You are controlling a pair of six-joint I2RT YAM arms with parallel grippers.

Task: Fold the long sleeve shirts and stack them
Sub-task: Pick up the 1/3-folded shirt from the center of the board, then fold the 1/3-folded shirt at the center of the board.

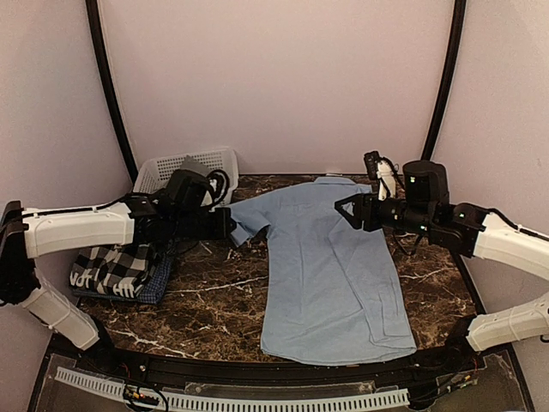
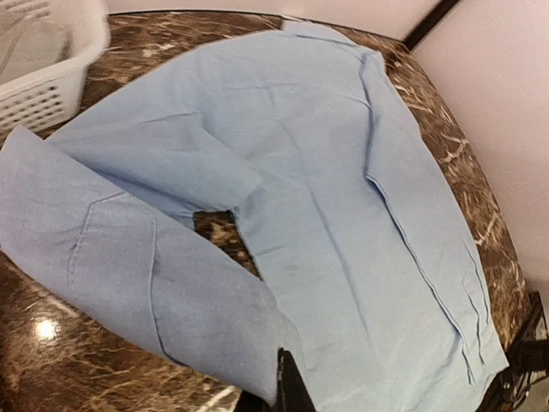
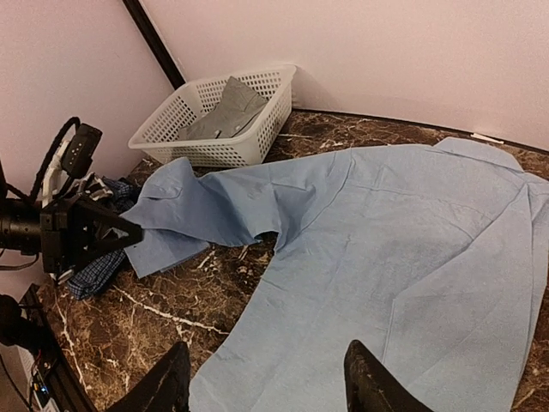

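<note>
1 spread shirt point(image 1: 330, 275) lies on the tabletop point(image 1: 214, 305), right of centre, with its collar toward the far edge and its hem toward the near edge. Its sleeve on the left side reaches leftward to the left gripper point(image 1: 230, 223), which meets the sleeve's end. Behind that gripper, in the far left corner, stands the basket point(image 1: 163, 172) with 1 lone shirt point(image 1: 196, 165) in it. In front of the basket, by the left edge, sits a stack of folded shirts point(image 1: 116, 270). The right gripper point(image 1: 345, 209) hangs over the spread shirt's right shoulder.
</note>
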